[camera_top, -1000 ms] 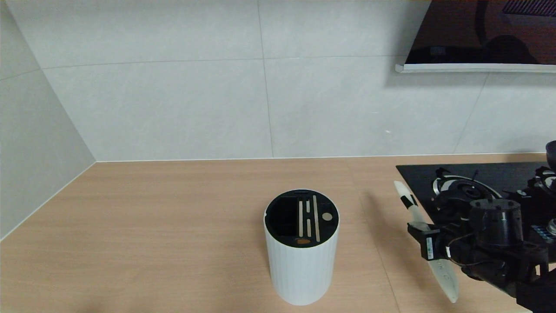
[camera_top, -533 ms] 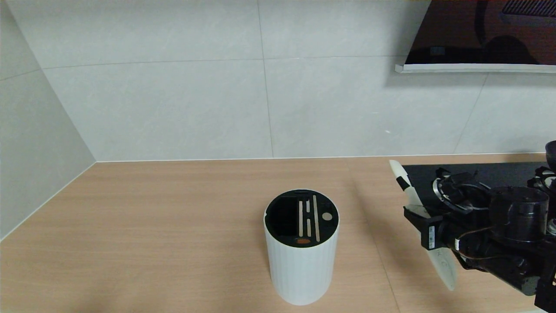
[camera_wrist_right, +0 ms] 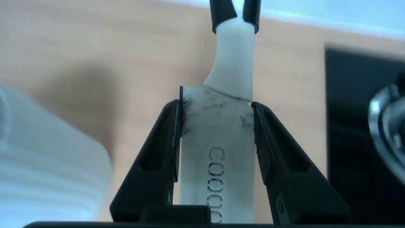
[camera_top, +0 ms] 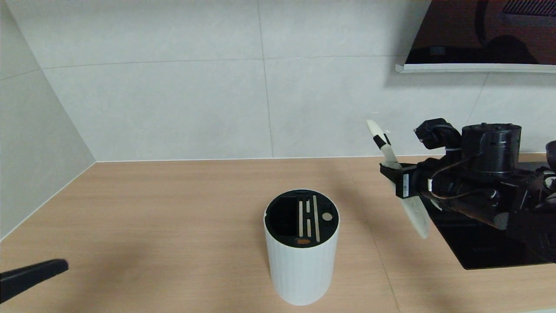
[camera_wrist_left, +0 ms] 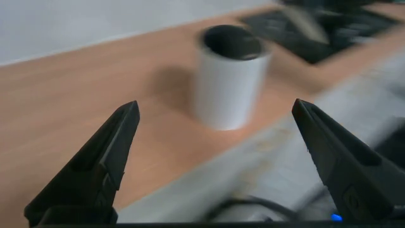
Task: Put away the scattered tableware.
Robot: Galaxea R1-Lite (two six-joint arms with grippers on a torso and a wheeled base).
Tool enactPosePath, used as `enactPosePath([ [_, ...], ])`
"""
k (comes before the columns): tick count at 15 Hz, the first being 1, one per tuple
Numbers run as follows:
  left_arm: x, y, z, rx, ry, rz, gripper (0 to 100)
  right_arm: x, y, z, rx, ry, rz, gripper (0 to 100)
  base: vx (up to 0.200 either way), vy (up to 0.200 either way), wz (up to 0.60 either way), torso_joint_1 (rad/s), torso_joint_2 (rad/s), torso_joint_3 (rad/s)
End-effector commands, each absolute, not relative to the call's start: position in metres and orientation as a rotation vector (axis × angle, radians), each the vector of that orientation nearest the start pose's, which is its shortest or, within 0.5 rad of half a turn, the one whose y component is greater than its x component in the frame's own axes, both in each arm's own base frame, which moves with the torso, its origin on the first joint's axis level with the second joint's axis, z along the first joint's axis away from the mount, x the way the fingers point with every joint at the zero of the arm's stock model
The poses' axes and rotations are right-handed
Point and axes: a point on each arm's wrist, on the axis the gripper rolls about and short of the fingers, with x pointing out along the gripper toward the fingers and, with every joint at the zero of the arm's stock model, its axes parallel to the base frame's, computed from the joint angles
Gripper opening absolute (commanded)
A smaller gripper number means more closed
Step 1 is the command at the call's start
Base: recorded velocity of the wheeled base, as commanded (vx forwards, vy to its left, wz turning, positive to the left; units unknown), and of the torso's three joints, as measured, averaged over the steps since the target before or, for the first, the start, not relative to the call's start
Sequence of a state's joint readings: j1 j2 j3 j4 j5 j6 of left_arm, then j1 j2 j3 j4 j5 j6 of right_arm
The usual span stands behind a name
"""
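Gripper (camera_wrist_right: pixel 217 111) clamped on a white knife (camera_wrist_right: pixel 218 142)

Two black fingers (camera_wrist_right: pixel 158 158) press the narrow edges of the smudged, printed blade, and the handle with its black band sticks out past their tips. Behind lies a wooden surface (camera_wrist_right: pixel 95 57), with a blurred white holder (camera_wrist_right: pixel 44 168) on one side and a black cooktop (camera_wrist_right: pixel 354 107) with a metal burner ring (camera_wrist_right: pixel 385 126) on the other.
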State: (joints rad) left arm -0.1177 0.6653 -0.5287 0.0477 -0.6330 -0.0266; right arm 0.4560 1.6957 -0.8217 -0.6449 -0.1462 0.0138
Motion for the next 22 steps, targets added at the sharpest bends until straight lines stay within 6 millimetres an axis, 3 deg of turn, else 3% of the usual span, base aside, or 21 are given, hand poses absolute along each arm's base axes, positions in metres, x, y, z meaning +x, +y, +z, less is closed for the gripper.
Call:
enactPosePath([
  [1,0.106,-0.041,0.224,-0.152,0.355,-0.898,100,0.262,0.152,0.207,-0.045,0.172,0.386,0,0.000,0.000,0.00,0.000,0.00,0.000],
  [3,0.134,-0.049,0.213,-0.164,0.388,-0.900,100,0.244,0.171,0.211,-0.045,0.159,0.467,0,0.000,0.000,0.00,0.000,0.00,0.000],
  [5,0.147,-0.058,0.206,-0.199,0.417,-0.929,100,0.226,0.181,0.209,-0.052,0.165,0.529,0,0.000,0.000,0.00,0.000,0.00,0.000],
  [9,0.150,-0.073,0.211,-0.364,0.427,-0.985,100,0.209,0.199,0.210,-0.007,0.175,0.611,0,0.000,0.000,0.00,0.000,0.00,0.000],
  [14,0.152,-0.087,0.203,-0.440,0.436,-1.053,100,0.186,0.222,0.213,0.047,0.185,0.716,0,0.000,0.000,0.00,0.000,0.00,0.000],
  [18,0.160,-0.096,0.209,-0.546,0.399,-1.083,100,0.171,0.242,0.211,0.084,0.214,0.795,0,0.000,0.000,0.00,0.000,0.00,0.000],
  [20,0.171,-0.101,0.215,-0.653,0.358,-1.055,100,0.164,0.250,0.207,0.081,0.226,0.830,0,0.000,0.000,0.00,0.000,0.00,0.000],
  [22,0.183,-0.114,0.208,-0.688,0.333,-0.975,100,0.160,0.254,0.207,0.105,0.239,0.845,0,0.000,0.000,0.00,0.000,0.00,0.000],
])
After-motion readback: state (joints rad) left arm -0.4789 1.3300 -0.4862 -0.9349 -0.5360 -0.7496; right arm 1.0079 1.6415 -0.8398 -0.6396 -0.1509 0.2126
